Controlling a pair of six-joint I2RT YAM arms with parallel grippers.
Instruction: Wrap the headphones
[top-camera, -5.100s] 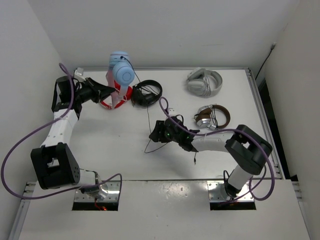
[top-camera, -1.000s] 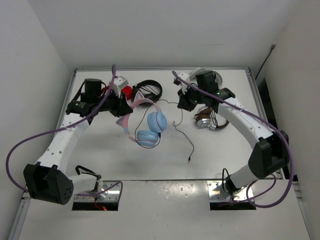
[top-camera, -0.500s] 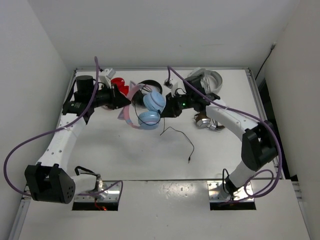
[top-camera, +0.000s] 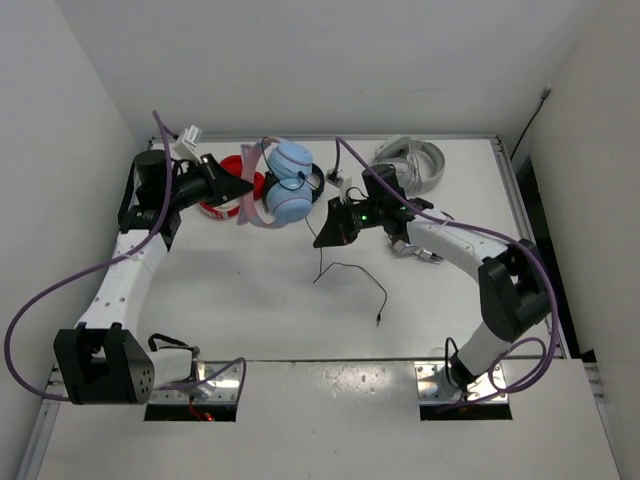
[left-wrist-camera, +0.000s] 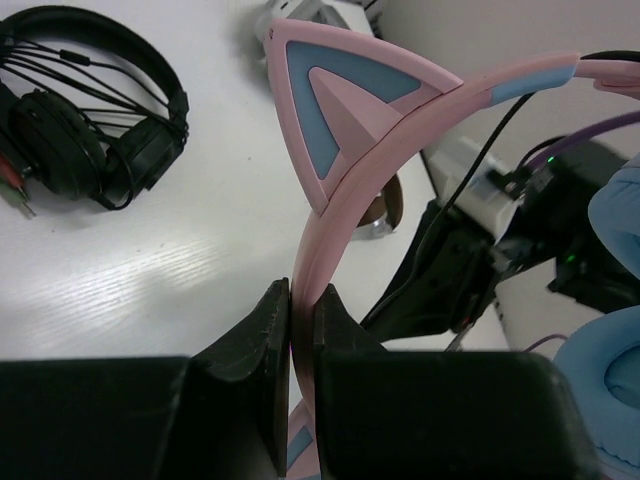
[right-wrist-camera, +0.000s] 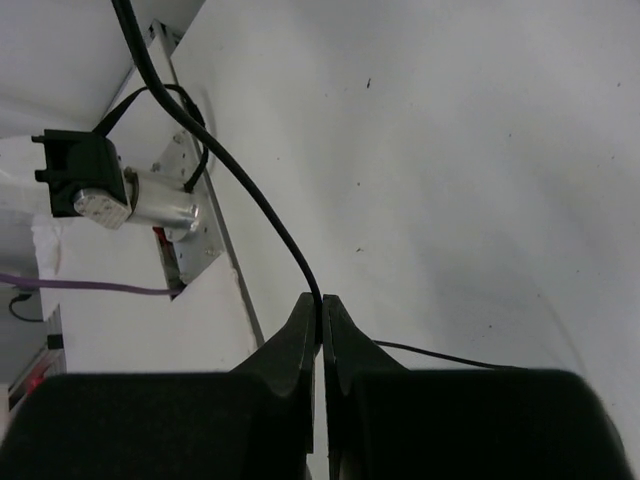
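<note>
The headphones hang above the far-left part of the table, pink cat-ear headband to the left and light blue ear cups stacked together. My left gripper is shut on the headband, just below one cat ear. The thin black cable runs from the cups to my right gripper, which is shut on it. From there the cable drops and trails across the table to its plug.
A red pair lies behind the left gripper. A black pair lies behind the blue cups. A grey pair sits at the far right, and a brown and silver pair lies partly under the right arm.
The left arm has carried the headphones away from the table's middle toward the far left. The right gripper has swung left and nearer with the cable, and the loose cable has shifted with it.
</note>
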